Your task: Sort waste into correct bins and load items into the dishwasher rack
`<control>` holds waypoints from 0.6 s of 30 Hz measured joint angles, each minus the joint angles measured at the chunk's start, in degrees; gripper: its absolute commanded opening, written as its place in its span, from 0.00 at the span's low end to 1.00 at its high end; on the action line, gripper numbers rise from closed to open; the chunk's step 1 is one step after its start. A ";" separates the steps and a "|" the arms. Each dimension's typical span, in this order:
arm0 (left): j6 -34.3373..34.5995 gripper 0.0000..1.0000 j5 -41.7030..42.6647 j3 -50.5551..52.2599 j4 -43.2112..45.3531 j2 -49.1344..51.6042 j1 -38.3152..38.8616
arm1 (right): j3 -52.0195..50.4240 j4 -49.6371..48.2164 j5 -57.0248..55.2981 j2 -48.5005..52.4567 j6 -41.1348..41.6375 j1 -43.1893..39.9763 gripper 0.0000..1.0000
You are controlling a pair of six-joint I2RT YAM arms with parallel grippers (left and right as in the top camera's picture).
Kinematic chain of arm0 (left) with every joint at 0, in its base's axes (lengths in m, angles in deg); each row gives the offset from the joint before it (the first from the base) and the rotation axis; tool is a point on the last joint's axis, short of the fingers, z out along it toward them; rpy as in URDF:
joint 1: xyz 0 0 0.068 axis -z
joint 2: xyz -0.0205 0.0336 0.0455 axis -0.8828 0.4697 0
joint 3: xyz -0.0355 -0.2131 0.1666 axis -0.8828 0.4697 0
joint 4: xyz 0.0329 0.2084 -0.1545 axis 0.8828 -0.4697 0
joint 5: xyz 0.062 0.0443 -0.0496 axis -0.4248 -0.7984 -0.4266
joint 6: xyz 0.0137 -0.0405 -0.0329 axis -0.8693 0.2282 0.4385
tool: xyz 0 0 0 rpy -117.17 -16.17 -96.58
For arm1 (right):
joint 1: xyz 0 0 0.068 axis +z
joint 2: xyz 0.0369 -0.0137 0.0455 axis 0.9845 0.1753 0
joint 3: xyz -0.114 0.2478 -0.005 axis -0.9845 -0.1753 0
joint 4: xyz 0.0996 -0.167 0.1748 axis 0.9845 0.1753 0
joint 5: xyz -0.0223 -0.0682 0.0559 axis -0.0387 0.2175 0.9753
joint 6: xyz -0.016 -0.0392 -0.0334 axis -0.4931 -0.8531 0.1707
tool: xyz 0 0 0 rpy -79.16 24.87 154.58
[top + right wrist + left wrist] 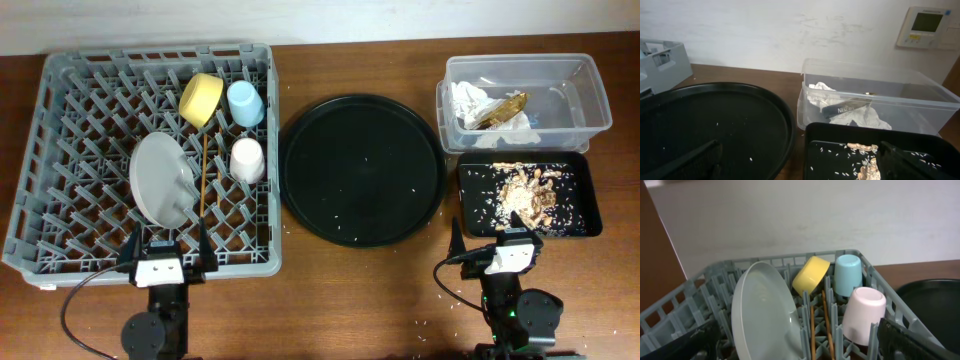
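Note:
The grey dishwasher rack (60,150) holds the pale plate (160,180), yellow bowl (201,98), light-blue cup (245,102), pink cup (247,159) and two chopsticks (205,175). The same items show in the left wrist view: plate (762,310), bowl (811,274), blue cup (847,272), pink cup (863,307), chopsticks (813,325). The clear tub (590,95) holds napkins (470,100) and the gold wrapper (500,110). The black rectangular tray (590,215) holds food scraps (530,195). My left gripper (162,250) and right gripper (500,245) are open and empty at the front edge.
A large round black tray (361,168) with a few rice crumbs sits between the rack and the bins; it also shows in the right wrist view (715,125). Rice grains lie scattered on the brown table (450,300) near the right arm.

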 measured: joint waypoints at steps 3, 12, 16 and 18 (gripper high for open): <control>-2.36 0.99 0.61 1.38 -3.74 -3.52 0.00 | 0.00 -0.02 0.00 -0.02 0.02 0.00 0.99; -8.48 0.99 4.44 1.86 -7.78 -3.96 0.00 | 0.00 -0.02 0.00 -0.02 0.02 0.00 0.99; -9.05 0.99 4.74 1.86 -7.78 -3.96 0.00 | 0.00 -0.02 0.00 -0.02 0.00 0.00 0.98; -9.20 0.99 4.76 1.86 -7.78 -3.96 0.00 | 0.00 -0.02 0.00 -0.02 0.02 0.00 0.98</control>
